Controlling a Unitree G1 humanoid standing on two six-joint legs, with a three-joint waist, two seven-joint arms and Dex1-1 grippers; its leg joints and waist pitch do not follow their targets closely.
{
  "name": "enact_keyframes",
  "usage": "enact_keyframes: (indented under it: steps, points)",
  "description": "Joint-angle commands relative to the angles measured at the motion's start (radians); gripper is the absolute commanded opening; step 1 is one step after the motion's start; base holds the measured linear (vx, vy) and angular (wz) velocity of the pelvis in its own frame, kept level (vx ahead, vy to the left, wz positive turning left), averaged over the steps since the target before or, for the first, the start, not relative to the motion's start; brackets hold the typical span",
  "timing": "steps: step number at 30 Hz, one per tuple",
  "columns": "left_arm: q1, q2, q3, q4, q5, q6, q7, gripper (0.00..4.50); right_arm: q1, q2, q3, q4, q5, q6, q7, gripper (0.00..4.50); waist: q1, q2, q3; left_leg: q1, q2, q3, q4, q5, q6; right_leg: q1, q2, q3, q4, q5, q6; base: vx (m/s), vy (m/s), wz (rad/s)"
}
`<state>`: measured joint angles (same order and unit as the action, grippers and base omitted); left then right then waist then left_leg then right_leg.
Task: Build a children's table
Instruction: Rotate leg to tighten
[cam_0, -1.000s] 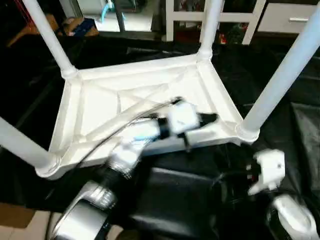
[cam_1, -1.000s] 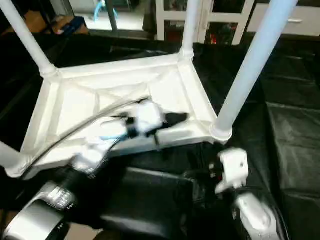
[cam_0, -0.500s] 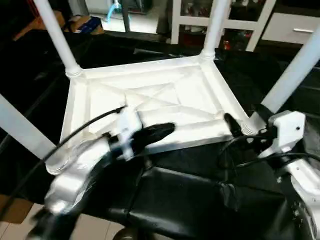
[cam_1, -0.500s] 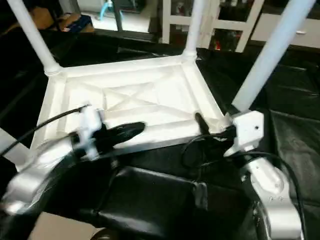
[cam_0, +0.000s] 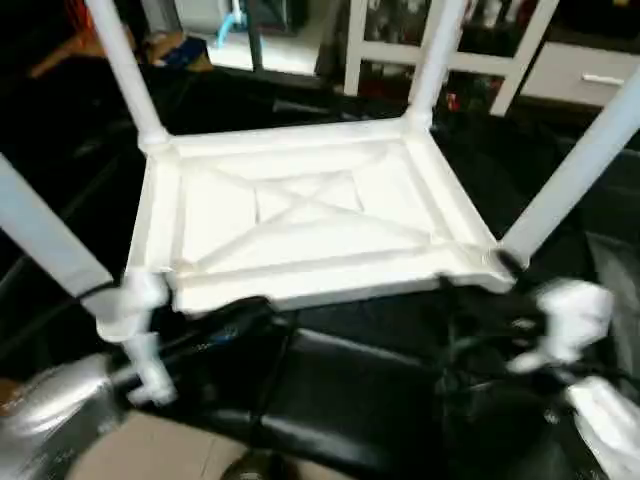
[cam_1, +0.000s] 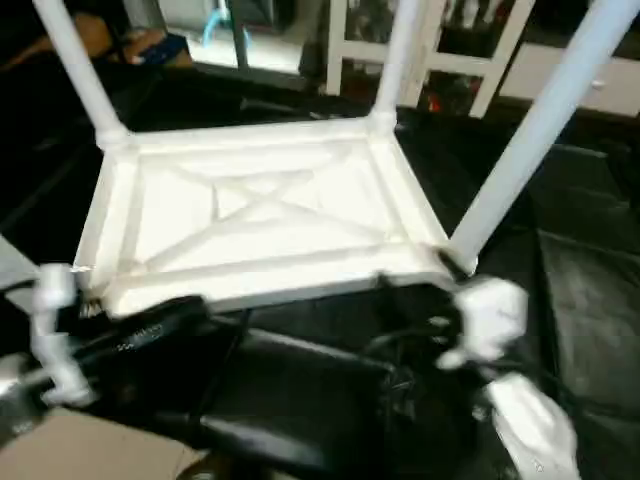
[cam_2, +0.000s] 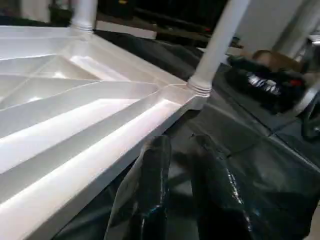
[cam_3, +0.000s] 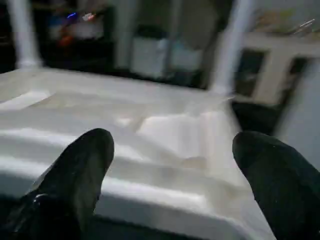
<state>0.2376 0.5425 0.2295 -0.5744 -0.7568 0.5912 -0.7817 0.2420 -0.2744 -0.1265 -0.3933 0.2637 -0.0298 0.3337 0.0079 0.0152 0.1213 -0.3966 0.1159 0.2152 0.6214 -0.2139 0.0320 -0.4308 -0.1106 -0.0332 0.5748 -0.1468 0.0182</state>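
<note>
While the table (cam_0: 300, 215) lies upside down, legs up, its near long edge runs crosswise just ahead of both claws. The right claw (cam_3: 175, 175) is spread wide and empty, facing that edge by the near right leg (cam_0: 570, 175). The left claw (cam_2: 182, 180) is nearly closed on nothing, just below the edge.

Our left arm (cam_0: 40, 420) sits low at our left, silver forearm angled up, white wrist block ahead of it; left gripper (cam_2: 180, 150) has its two black fingers (cam_2: 152, 175) close together with a slim gap, gripping nothing. Our right arm (cam_0: 600, 420) is low at our right, white wrist block raised; right gripper (cam_3: 172, 160) fingers (cam_3: 80, 170) spread wide, nothing between them
</note>
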Motion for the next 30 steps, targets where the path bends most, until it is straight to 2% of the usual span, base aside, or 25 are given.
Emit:
enact_keyframes:
  steps: [1,2,4,5,7,8,9,10,11,12,13,14,15,16,17,19,21,22,23,24,27,28,29,30]
  points:
    - [0.043,0.022,0.085,-0.006,-0.019,0.018,-0.011,1.23,0.007,0.008,-0.059,-0.002,0.018,-0.026,-0.02,4.28,-0.003,-0.005,-0.039,0.033,0.1,-0.073,-0.136,-0.547,-0.08,0.013,-0.035,0.036,-0.076,-0.539,-0.079,0.0,0.0,0.0]
    - [0.054,0.025,0.101,-0.003,0.0,0.01,-0.004,1.23,0.006,0.009,-0.058,-0.002,0.025,-0.019,-0.019,4.28,-0.003,-0.002,-0.041,0.038,0.099,-0.074,-0.135,-0.562,-0.088,0.009,-0.035,0.037,-0.078,-0.549,-0.068,0.0,0.0,0.0]
    - [0.051,0.006,0.103,0.003,0.061,-0.023,0.055,1.23,0.007,0.009,-0.037,-0.008,0.041,0.018,-0.01,4.28,-0.006,-0.009,-0.038,0.04,0.099,-0.075,-0.136,-0.581,-0.09,0.006,-0.033,0.039,-0.086,-0.567,-0.046,0.0,0.0,0.0]
    - [0.045,-0.003,0.1,0.005,0.073,-0.029,0.083,1.23,0.007,0.009,-0.029,-0.009,0.043,0.033,-0.01,4.28,-0.006,-0.005,-0.036,0.041,0.099,-0.079,-0.137,-0.598,-0.096,0.006,-0.033,0.038,-0.087,-0.585,-0.038,0.0,0.0,0.0]
    - [-0.016,-0.056,0.049,0.034,0.174,-0.08,0.189,1.23,-0.005,0.01,0.007,-0.01,0.051,0.095,-0.009,4.28,-0.008,-0.003,-0.032,0.048,0.098,-0.083,-0.137,-0.637,-0.108,0.002,-0.03,0.034,-0.094,-0.624,-0.024,0.0,0.0,0.0]
    - [-0.054,-0.1,0.02,0.047,0.204,-0.093,0.258,1.23,-0.012,0.014,0.033,-0.008,0.035,0.1,-0.007,4.28,-0.006,0.002,-0.03,0.056,0.098,-0.084,-0.137,-0.664,-0.119,0.0,-0.026,0.031,-0.098,-0.631,-0.023,0.0,0.0,0.0]
    - [-0.079,-0.13,0.002,0.055,0.22,-0.1,0.304,1.23,-0.018,0.017,0.05,-0.007,0.023,0.1,-0.006,4.28,-0.007,0.004,-0.027,0.059,0.1,-0.085,-0.139,-0.685,-0.128,-0.001,-0.022,0.028,-0.099,-0.624,-0.027,0.0,0.0,0.0]
    - [-0.097,-0.161,-0.018,0.061,0.233,-0.111,0.337,1.23,-0.019,0.021,0.059,-0.006,0.013,0.105,-0.008,4.28,-0.011,0.0,-0.027,0.057,0.098,-0.09,-0.141,-0.705,-0.136,0.009,-0.021,0.022,-0.101,-0.619,-0.028,0.0,0.0,0.0]
    - [-0.093,-0.192,-0.055,0.067,0.261,-0.13,0.348,1.23,-0.01,0.03,0.07,-0.012,0.002,0.097,-0.012,4.28,-0.011,0.004,-0.025,0.052,0.101,-0.094,-0.145,-0.717,-0.143,0.014,-0.025,0.022,-0.1,-0.613,-0.033,0.0,0.0,0.0]
    - [-0.093,-0.194,-0.057,0.067,0.263,-0.131,0.348,1.23,-0.01,0.031,0.07,-0.013,0.002,0.097,-0.012,4.28,-0.012,0.002,-0.025,0.046,0.101,-0.099,-0.147,-0.721,-0.144,0.022,-0.03,0.022,-0.1,-0.617,-0.032,0.0,0.0,0.0]
    - [-0.08,-0.206,-0.076,0.08,0.297,-0.158,0.346,1.23,-0.008,0.041,0.065,-0.015,-0.002,0.083,-0.023,4.28,-0.012,0.01,-0.025,0.045,0.1,-0.1,-0.148,-0.728,-0.145,0.023,-0.031,0.021,-0.098,-0.619,-0.032,0.0,0.0,0.0]
    - [-0.066,-0.212,-0.078,0.091,0.319,-0.195,0.338,1.23,-0.013,0.049,0.048,-0.015,-0.006,0.069,-0.043,4.28,-0.016,0.004,-0.026,0.045,0.1,-0.101,-0.149,-0.735,-0.144,0.023,-0.03,0.021,-0.1,-0.627,-0.027,0.0,0.0,0.0]
    - [-0.066,-0.212,-0.078,0.091,0.319,-0.195,0.338,1.23,-0.013,0.049,0.048,-0.015,-0.006,0.069,-0.043,4.28,-0.017,0.008,-0.024,0.043,0.099,-0.105,-0.151,-0.736,-0.144,0.024,-0.031,0.02,-0.102,-0.627,-0.026,0.0,0.0,0.0]
    - [-0.06,-0.214,-0.076,0.094,0.324,-0.21,0.334,1.23,-0.015,0.051,0.04,-0.014,-0.009,0.064,-0.051,4.28,-0.023,0.006,-0.025,0.041,0.099,-0.108,-0.152,-0.74,-0.145,0.027,-0.031,0.019,-0.099,-0.614,-0.03,0.0,0.0,0.0]
    - [-0.049,-0.218,-0.049,0.087,0.297,-0.214,0.319,1.23,-0.032,0.057,0.002,-0.02,-0.009,0.038,-0.079,4.28,-0.025,0.008,-0.025,0.038,0.1,-0.11,-0.155,-0.745,-0.147,0.029,-0.032,0.02,-0.097,-0.602,-0.034,0.0,0.0,0.0]
    - [-0.03,-0.199,-0.032,0.076,0.268,-0.216,0.276,1.23,-0.053,0.056,-0.036,-0.025,-0.011,0.021,-0.107,4.28,-0.03,0.003,-0.024,0.043,0.099,-0.107,-0.153,-0.753,-0.144,0.022,-0.031,0.02,-0.101,-0.607,-0.037,0.0,0.0,0.0]
    - [-0.007,-0.175,-0.016,0.057,0.206,-0.173,0.234,1.23,-0.071,0.056,-0.067,-0.021,-0.006,0.007,-0.124,4.28,-0.033,0.005,-0.024,0.044,0.096,-0.105,-0.154,-0.755,-0.142,0.021,-0.029,0.019,-0.098,-0.605,-0.037,0.0,0.0,0.0]
    - [0.005,-0.162,-0.004,0.047,0.188,-0.157,0.226,1.23,-0.081,0.053,-0.083,-0.013,-0.003,-0.002,-0.127,4.28,-0.034,-0.002,-0.023,0.044,0.096,-0.102,-0.153,-0.757,-0.138,0.018,-0.028,0.019,-0.099,-0.61,-0.036,0.0,0.0,0.0]
    - [0.021,-0.146,0.021,0.038,0.169,-0.148,0.214,1.42,-0.09,0.047,-0.098,-0.002,-0.009,-0.01,-0.133,4.28,-0.031,-0.001,-0.023,0.049,0.094,-0.1,-0.151,-0.757,-0.137,0.014,-0.029,0.02,-0.101,-0.627,-0.033,0.0,0.0,0.0]
    - [0.027,-0.139,0.029,0.036,0.166,-0.151,0.21,1.42,-0.094,0.044,-0.104,0.003,-0.012,-0.013,-0.135,4.28,-0.031,-0.001,-0.024,0.052,0.092,-0.098,-0.146,-0.743,-0.132,0.009,-0.03,0.022,-0.107,-0.634,-0.031,0.0,0.0,0.0]
    - [0.044,-0.134,0.075,0.027,0.154,-0.173,0.216,1.59,-0.105,0.043,-0.12,0.02,0.01,-0.024,-0.13,4.28,-0.032,-0.009,-0.023,0.047,0.094,-0.098,-0.149,-0.718,-0.123,0.013,-0.031,0.023,-0.106,-0.629,-0.029,0.0,0.0,0.0]
    - [0.051,-0.135,0.083,0.023,0.156,-0.182,0.218,1.73,-0.11,0.042,-0.123,0.024,0.012,-0.029,-0.128,4.46,-0.028,-0.007,-0.023,0.053,0.094,-0.094,-0.147,-0.706,-0.121,0.008,-0.032,0.027,-0.108,-0.622,-0.031,0.0,0.0,0.0]
    - [0.059,-0.136,0.084,0.016,0.166,-0.189,0.225,1.86,-0.115,0.04,-0.123,0.027,0.012,-0.028,-0.128,4.5,-0.029,-0.016,-0.022,0.052,0.094,-0.092,-0.146,-0.685,-0.114,0.008,-0.033,0.029,-0.11,-0.615,-0.034,0.0,0.0,0.0]
    - [0.062,-0.145,0.085,0.01,0.176,-0.2,0.238,1.86,-0.122,0.039,-0.123,0.029,0.008,-0.025,-0.132,4.5,-0.028,-0.016,-0.024,0.049,0.096,-0.094,-0.146,-0.668,-0.112,0.013,-0.037,0.031,-0.107,-0.609,-0.037,0.0,0.0,0.0]
